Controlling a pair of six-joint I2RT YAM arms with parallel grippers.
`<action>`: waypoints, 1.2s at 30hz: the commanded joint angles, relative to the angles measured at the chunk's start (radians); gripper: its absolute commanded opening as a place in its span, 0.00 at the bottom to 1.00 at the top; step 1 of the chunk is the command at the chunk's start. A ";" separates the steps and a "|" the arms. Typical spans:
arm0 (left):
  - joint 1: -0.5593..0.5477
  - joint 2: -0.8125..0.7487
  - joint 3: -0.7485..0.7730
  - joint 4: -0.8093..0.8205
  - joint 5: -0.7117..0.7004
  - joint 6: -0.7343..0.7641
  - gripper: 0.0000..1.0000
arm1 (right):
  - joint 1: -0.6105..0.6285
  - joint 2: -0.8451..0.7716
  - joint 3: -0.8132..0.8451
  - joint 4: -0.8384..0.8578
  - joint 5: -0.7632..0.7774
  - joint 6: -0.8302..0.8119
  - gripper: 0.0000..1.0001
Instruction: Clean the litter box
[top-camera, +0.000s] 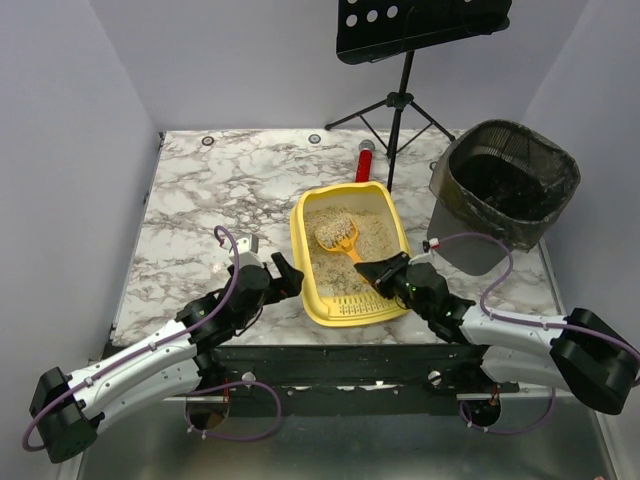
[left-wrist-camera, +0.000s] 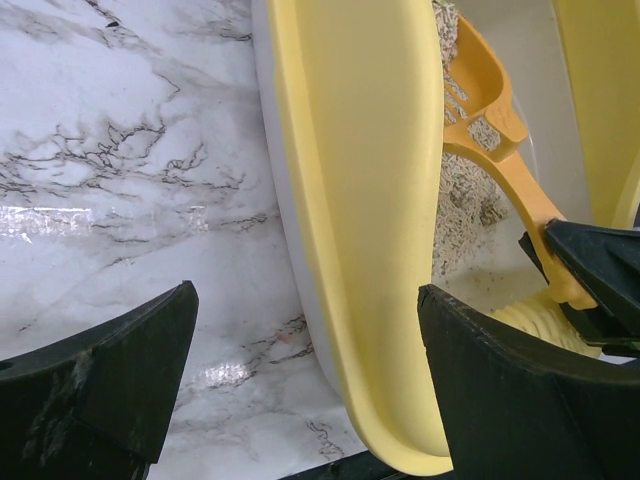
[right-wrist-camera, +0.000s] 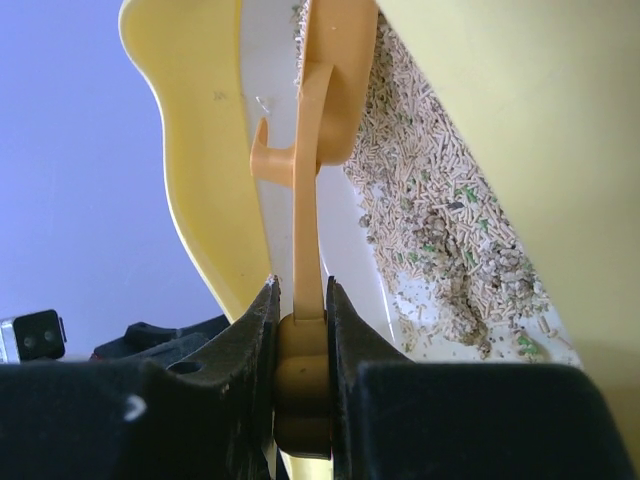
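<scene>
The yellow litter box (top-camera: 301, 240) lies at the table's near middle with beige litter (top-camera: 375, 235) in it. An orange slotted scoop (top-camera: 338, 237) rests head-down in the litter. My right gripper (top-camera: 385, 270) is shut on the end of the scoop's handle at the box's ridged near end; in the right wrist view both fingers press the handle (right-wrist-camera: 300, 300). My left gripper (top-camera: 285, 275) is open at the box's near-left corner. In the left wrist view its fingers straddle the box's left wall (left-wrist-camera: 360, 200), one over the marble, one beside the rim.
A black mesh bin (top-camera: 505, 190) with a dark liner stands at the right, beyond the right arm. A red cylinder (top-camera: 366, 160) lies behind the box. A music stand (top-camera: 400, 100) stands at the back. The marble table (top-camera: 200, 210) stretches to the left.
</scene>
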 joint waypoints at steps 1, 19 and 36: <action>-0.002 -0.001 0.033 -0.009 -0.026 0.014 0.99 | -0.003 -0.047 -0.026 0.074 0.019 -0.083 0.00; -0.001 0.008 0.030 0.054 -0.007 0.040 0.99 | -0.001 -0.422 -0.190 0.090 -0.015 -0.158 0.00; 0.001 0.029 0.028 0.073 -0.004 0.039 0.99 | -0.001 -0.656 -0.294 0.051 -0.035 -0.147 0.00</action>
